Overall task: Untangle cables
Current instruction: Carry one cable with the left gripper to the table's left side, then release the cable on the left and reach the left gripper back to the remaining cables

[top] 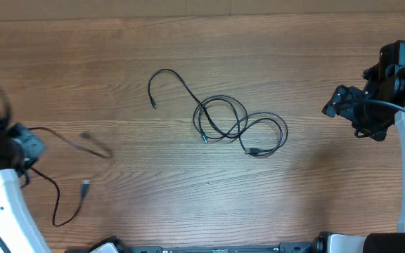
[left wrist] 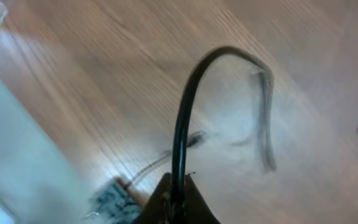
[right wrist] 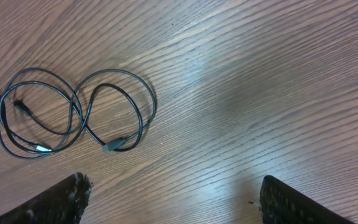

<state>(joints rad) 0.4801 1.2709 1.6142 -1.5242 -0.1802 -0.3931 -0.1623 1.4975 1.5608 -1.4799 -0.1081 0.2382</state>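
Overhead, a looped cable (top: 240, 125) is seen lying in the middle of the table (top: 329, 186); a second cable (top: 56, 204) is spread over the left side. It is pinched tight partway along by the left gripper (left wrist: 178, 186), and it is bent up in an arch; the right gripper (right wrist: 174, 183) is spread wide open with nothing in it, well apart from the loops.

The left gripper (top: 32, 144) and its cable (top: 93, 146) are blurred. The bottom edge crops the fingers (right wrist: 48, 202) of the right gripper (right wrist: 173, 190).
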